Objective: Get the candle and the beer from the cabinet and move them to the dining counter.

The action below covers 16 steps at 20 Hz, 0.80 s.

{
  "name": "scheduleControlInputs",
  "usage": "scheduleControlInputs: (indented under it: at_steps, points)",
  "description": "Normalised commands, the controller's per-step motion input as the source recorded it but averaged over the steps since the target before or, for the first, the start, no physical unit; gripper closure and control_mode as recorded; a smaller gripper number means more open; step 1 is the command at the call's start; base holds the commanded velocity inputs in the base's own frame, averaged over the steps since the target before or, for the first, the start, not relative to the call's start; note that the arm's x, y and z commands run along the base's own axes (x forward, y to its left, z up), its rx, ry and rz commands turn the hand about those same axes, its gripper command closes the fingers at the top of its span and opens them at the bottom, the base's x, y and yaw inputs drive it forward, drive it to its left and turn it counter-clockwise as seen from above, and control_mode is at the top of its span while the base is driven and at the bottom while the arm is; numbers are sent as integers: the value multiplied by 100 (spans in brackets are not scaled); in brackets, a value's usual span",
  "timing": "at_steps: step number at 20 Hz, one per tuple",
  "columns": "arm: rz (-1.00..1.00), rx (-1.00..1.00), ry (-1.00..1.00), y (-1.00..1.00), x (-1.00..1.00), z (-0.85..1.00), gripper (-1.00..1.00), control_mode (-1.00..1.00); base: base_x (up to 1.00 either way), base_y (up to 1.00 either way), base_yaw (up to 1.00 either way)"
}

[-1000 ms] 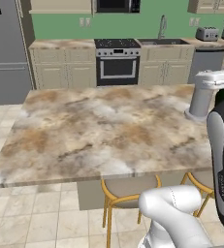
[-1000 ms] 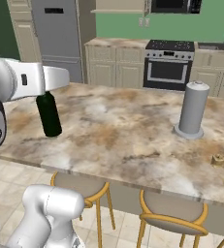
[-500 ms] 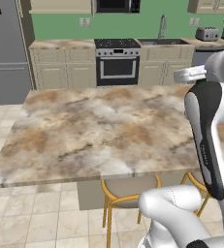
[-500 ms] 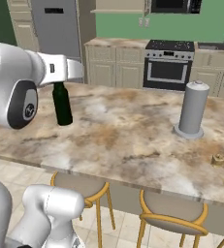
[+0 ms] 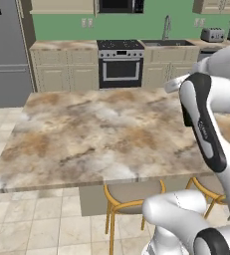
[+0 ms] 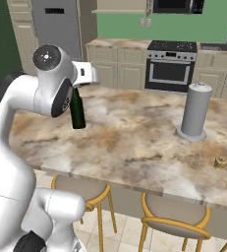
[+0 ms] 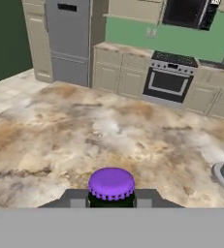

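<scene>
With the candle (image 6: 220,162) already resting near the dining counter's (image 6: 134,142) front edge, the gripper (image 6: 78,87) clenches the beer (image 6: 76,110) by its neck above that counter, so lowering it upright comes next.

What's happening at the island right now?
The white arm's pincer is shut on the neck of the slim dark green glass beer bottle with a purple cap, holding it upright over the marbled brown-and-cream dining counter. The small tan-gold candle already sits near the counter's front edge, apart from a tall grey cylinder.
</scene>
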Motion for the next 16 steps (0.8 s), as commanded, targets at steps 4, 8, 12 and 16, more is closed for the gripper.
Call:
scheduleControlInputs:
  at_steps: [4,8,12,16]
  points:
    - [17,0,35,0,54,-27,100,-100,0,0,0]
    - [12,0,23,-5,42,-19,100,-100,0,0,0]
    - [1,7,1,-11,29,-16,100,-100,0,0,0]
    - [0,15,-11,-4,11,-21,100,-100,0,0,0]
